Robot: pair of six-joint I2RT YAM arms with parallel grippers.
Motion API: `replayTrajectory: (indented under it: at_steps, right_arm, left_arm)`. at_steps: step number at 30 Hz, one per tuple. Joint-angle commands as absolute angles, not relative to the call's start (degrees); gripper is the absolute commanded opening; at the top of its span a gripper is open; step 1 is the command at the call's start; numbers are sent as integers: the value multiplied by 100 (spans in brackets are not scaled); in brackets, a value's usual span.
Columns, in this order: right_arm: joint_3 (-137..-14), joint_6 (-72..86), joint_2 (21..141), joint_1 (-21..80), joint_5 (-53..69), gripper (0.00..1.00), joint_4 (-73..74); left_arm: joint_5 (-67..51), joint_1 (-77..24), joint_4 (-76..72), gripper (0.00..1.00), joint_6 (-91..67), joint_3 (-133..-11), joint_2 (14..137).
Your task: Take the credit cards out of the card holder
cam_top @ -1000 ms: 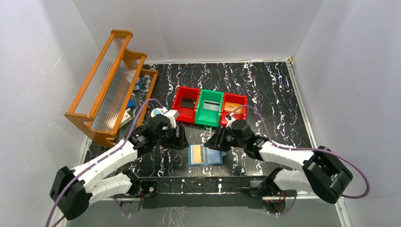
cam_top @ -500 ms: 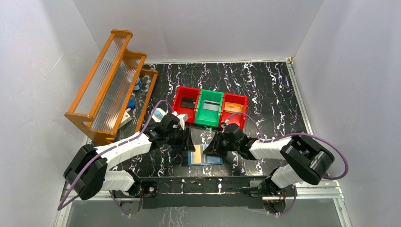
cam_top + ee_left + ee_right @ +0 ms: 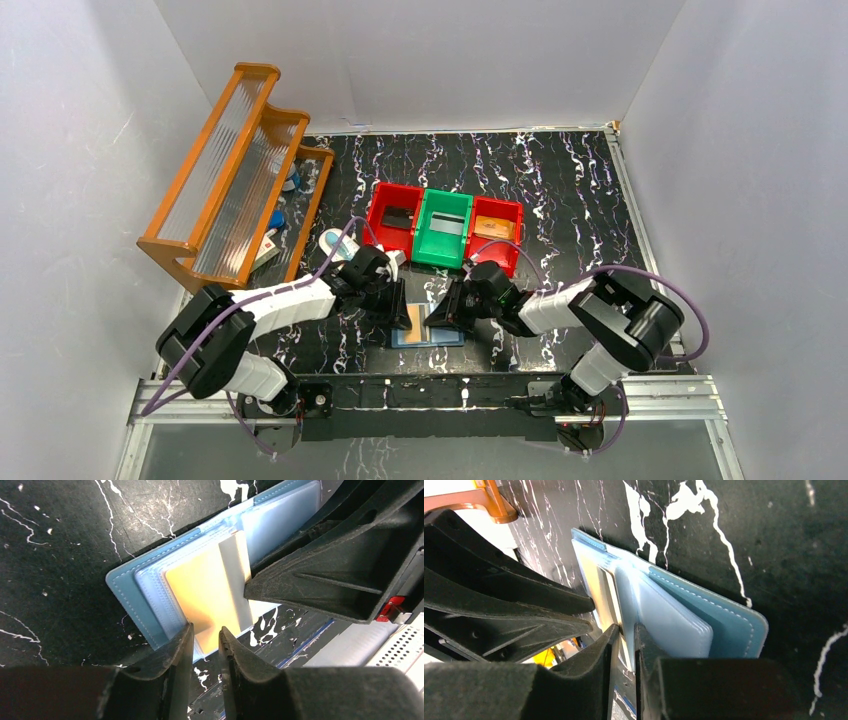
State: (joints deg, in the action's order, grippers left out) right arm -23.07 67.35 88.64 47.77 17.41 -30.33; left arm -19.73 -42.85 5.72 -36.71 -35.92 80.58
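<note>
While the card holder (image 3: 428,330) lay open on the desk (image 3: 560,180) between both arms, the left hand (image 3: 205,635), fingers a slit apart, sat at the edge of the tan card (image 3: 200,595), and the right hand (image 3: 625,632), fingers almost together, touched the holder beside it; whether either gripped, I could not tell.

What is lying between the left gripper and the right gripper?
The tan-orange card, tucked in the blue card holder, lies between the left gripper and the right gripper. The left wrist view shows it best.

Left claw (image 3: 205,636), right claw (image 3: 626,630) tip-to-tip — bins (image 3: 445,196) behind
</note>
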Motion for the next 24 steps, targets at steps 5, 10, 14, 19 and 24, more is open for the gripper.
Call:
replayTrajectory:
  at_steps: [5,10,14,19,24]
  right_arm:
    - [-2147,7098,9223,4816,2048,18,-4370]
    - [-2154,6973,8996,4815,1829,14,-3955]
    - [-2105,6867,8786,4808,1688,14,-3709]
    - [-2143,6765,8674,4808,1608,15,-3372]
    - [-2113,6707,8447,4802,1399,20,-3037]
  left_arm:
    - [-1960,-4455,491,19,-3699,-3452,8235]
    - [-1695,-4457,748,17,-3631,-3487,8172]
    - [-1451,-4460,1028,17,-3503,-3524,8166]
    - [-1274,-4460,1215,16,-3492,-3475,8091]
    - [-1137,-4456,1271,16,-3490,-3355,7927]
